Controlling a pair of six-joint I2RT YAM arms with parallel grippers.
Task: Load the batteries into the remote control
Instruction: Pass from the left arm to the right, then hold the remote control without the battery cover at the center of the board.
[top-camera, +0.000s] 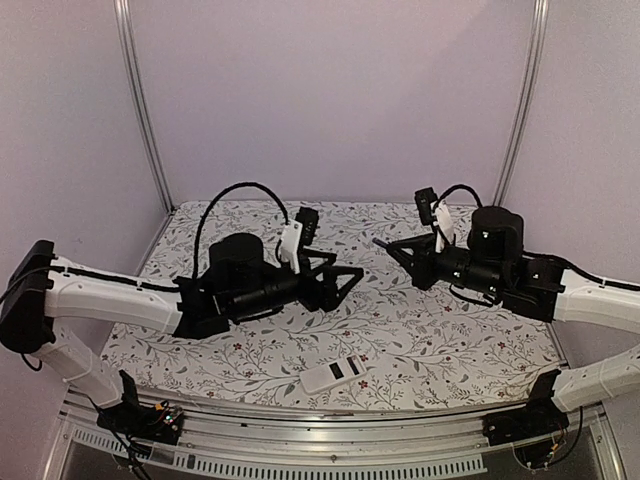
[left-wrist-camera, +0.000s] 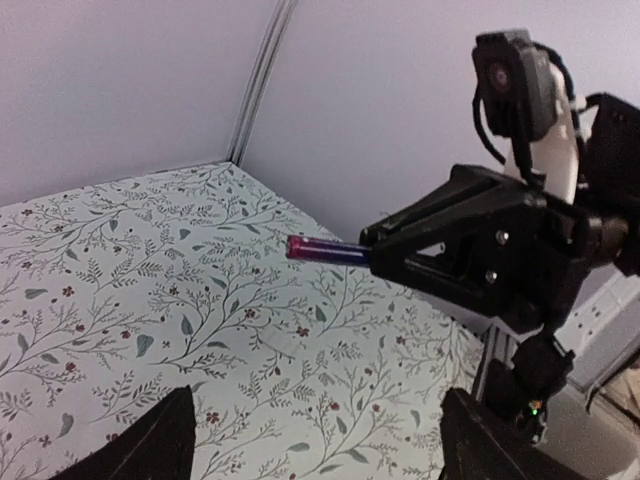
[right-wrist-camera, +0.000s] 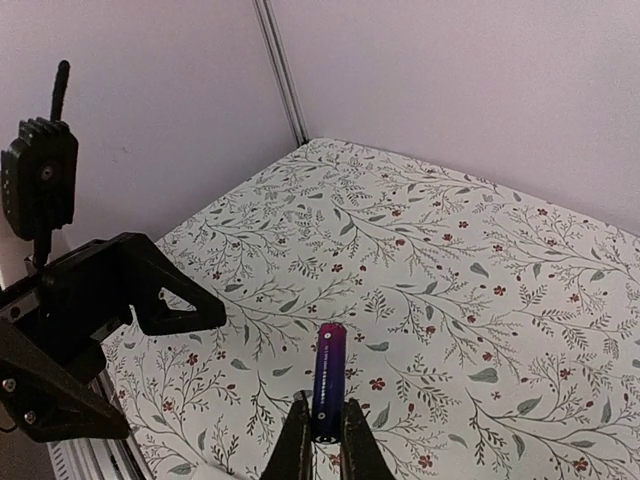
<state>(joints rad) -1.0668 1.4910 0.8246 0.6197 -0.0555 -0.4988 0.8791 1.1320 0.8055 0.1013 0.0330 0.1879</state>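
My right gripper (right-wrist-camera: 325, 437) is shut on the rear end of a thin dark purple battery (right-wrist-camera: 328, 380), which sticks out forward above the table. The top view shows this right gripper (top-camera: 392, 247) at centre right, its battery (top-camera: 379, 241) pointing left. In the left wrist view the same battery (left-wrist-camera: 326, 250) juts out of the right gripper (left-wrist-camera: 372, 252). My left gripper (top-camera: 350, 285) hovers just left of it, jaws wide open and empty, with its fingers (left-wrist-camera: 150, 445) far apart. The white remote control (top-camera: 335, 374) lies flat near the table's front edge, away from both grippers.
The floral tablecloth (top-camera: 430, 330) covers the table. Lilac walls with metal corner posts (top-camera: 140, 110) close off the back and sides. A metal rail (top-camera: 330, 430) runs along the near edge by the arm bases.
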